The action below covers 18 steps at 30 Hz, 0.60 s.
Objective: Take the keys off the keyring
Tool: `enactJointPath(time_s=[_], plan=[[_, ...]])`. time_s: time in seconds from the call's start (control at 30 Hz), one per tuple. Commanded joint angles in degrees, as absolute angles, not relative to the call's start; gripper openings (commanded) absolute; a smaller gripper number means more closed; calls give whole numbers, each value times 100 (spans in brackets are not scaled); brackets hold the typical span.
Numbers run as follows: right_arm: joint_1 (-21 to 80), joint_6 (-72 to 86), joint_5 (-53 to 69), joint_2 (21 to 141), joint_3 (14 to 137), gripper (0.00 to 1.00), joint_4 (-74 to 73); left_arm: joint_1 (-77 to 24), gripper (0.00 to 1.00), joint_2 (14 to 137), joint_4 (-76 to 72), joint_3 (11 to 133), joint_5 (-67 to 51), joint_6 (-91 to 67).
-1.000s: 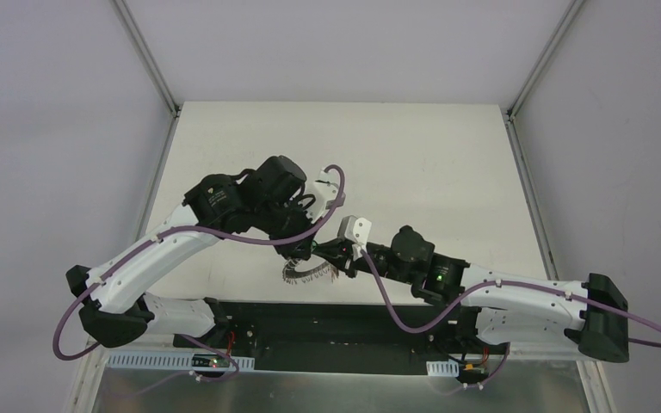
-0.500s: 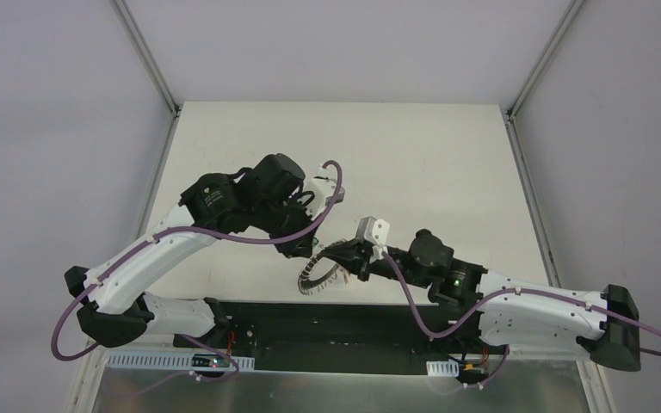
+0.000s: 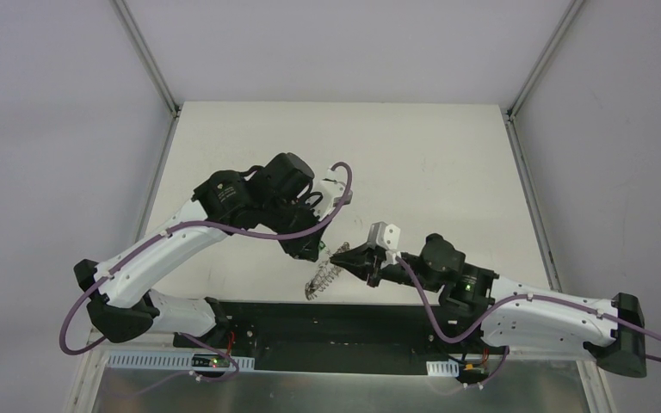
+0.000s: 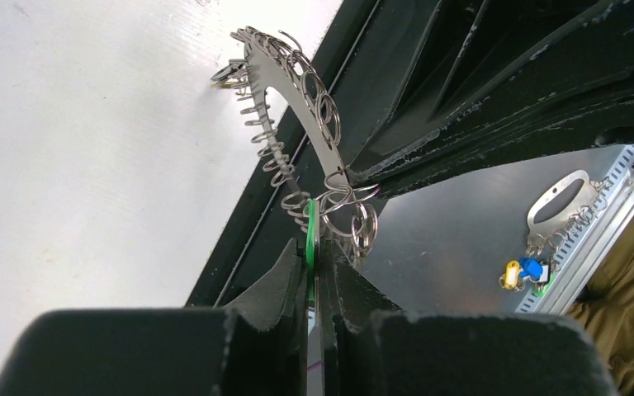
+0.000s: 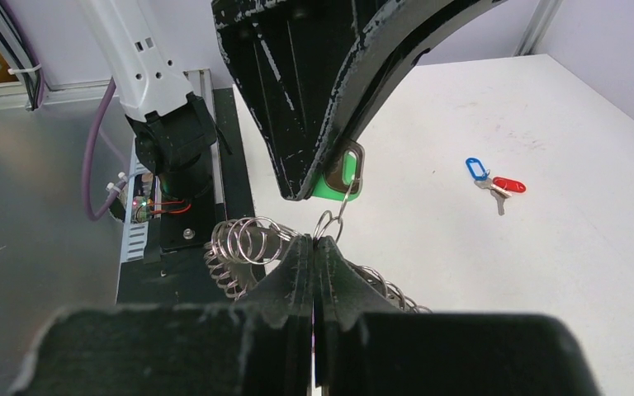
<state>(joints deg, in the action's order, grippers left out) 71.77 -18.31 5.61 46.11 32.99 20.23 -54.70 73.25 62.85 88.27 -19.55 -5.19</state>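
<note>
My left gripper point(image 4: 314, 276) pinching the green key point(image 4: 309, 235) at lower centre, my right gripper point(image 5: 314, 252) clamped on the keyring point(image 5: 243, 241), blue key point(image 5: 476, 169) beside red key point(image 5: 508, 185), right of frame

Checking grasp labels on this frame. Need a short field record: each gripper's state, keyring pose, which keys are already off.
left gripper: shut on the green key
right gripper: shut on the keyring, at its fringe of wire loops
green key link: joined to the keyring by a small wire loop
keyring pose: on edge, tilted, between the two grippers
keys off the ring: blue key and red key, side by side on the table
</note>
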Motion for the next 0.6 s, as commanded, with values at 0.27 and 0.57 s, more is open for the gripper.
enactJointPath(time_s=[0.27,0.57], plan=[[7205,-1549,940,4632,3340,0,2119,-5404,0,7276,6168,9025,-1870,-289],[7200,-958,392,5371,3829,0,2015,-5458,0,7153,5989,8855,-2398,-53]])
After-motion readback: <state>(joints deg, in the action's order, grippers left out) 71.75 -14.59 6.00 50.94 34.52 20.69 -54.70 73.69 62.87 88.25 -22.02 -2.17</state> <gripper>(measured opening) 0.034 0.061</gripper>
